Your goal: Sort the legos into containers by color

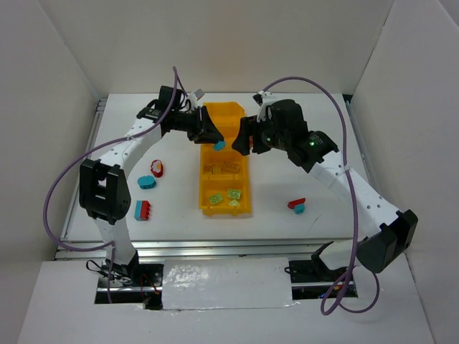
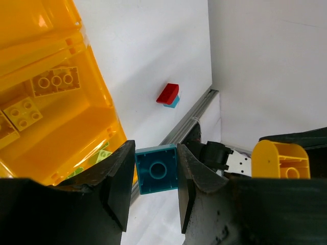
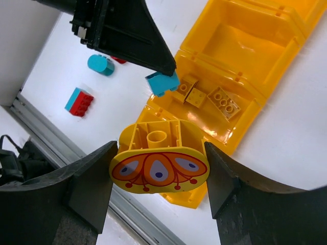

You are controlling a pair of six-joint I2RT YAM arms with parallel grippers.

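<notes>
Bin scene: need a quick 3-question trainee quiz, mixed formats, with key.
1. True or false: the left tool is shut on a teal brick.
2. Multiple choice: what does the right tool hold? A) a red brick; B) a yellow patterned piece; C) nothing.
3. Fill in: the bricks in the compartment of the bin that is lowest in the top view are ___ in colour.

Key: 1 true; 2 B; 3 light green.
</notes>
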